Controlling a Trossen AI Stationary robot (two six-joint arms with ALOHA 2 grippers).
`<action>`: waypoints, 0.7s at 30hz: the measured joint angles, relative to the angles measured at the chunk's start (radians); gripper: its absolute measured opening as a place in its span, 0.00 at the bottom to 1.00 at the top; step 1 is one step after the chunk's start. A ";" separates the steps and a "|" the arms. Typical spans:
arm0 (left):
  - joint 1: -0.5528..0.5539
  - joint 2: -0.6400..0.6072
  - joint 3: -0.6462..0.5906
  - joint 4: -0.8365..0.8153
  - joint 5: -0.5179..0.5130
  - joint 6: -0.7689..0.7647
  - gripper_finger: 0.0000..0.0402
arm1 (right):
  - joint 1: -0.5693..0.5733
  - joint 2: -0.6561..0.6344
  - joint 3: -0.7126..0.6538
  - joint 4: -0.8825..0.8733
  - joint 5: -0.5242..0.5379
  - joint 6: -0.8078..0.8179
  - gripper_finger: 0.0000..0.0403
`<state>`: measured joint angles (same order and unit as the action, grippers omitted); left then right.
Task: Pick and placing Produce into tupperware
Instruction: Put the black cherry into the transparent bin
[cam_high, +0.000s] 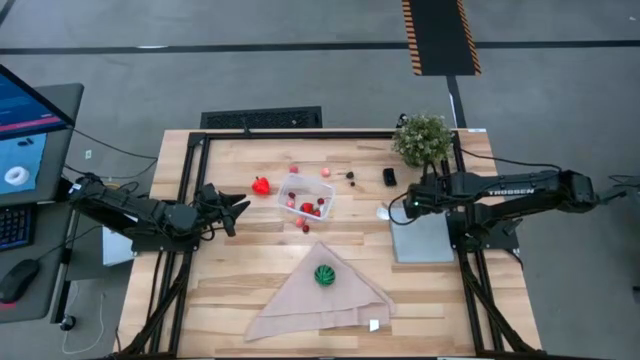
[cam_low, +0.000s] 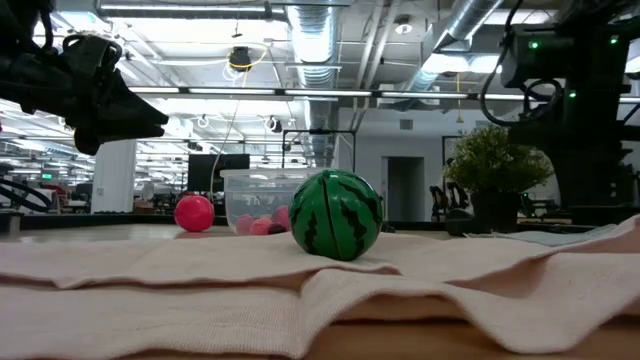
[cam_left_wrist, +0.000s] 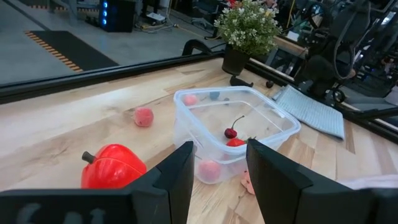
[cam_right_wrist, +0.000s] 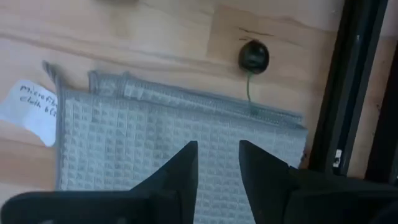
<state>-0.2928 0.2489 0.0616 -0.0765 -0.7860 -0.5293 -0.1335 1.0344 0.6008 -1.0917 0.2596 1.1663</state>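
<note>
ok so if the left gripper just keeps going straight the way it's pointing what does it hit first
Probably the clear tupperware: in the left wrist view it sits dead ahead between the left gripper fingers. The red pepper lies off to one side. Depth is uncertain, since the gripper may be above the table.

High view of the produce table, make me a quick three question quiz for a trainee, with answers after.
1. True or false: the green striped ball lies inside the tupperware.
2. Which gripper is nearer the red pepper: A) left gripper B) right gripper?
3. What does the green striped ball rest on?

Key
1. False: it lies outside the tub, nearer the table's front edge.
2. A: the left gripper, empty with fingers apart, is beside the pepper; the right gripper, also parted and empty, hangs over the grey cloth.
3. The beige cloth.
</note>
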 joint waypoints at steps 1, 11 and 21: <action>0.000 0.000 0.000 0.000 0.000 0.000 0.35 | -0.001 0.000 0.000 0.000 0.002 -0.003 0.32; 0.000 0.000 0.000 -0.002 0.004 0.000 0.35 | -0.118 0.026 0.000 -0.006 0.006 -0.094 0.33; 0.000 0.000 0.000 -0.003 0.005 0.007 0.35 | -0.230 0.157 0.001 0.097 -0.031 -0.226 0.46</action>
<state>-0.2928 0.2489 0.0616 -0.0792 -0.7806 -0.5224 -0.3638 1.1917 0.6022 -0.9950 0.2287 0.9405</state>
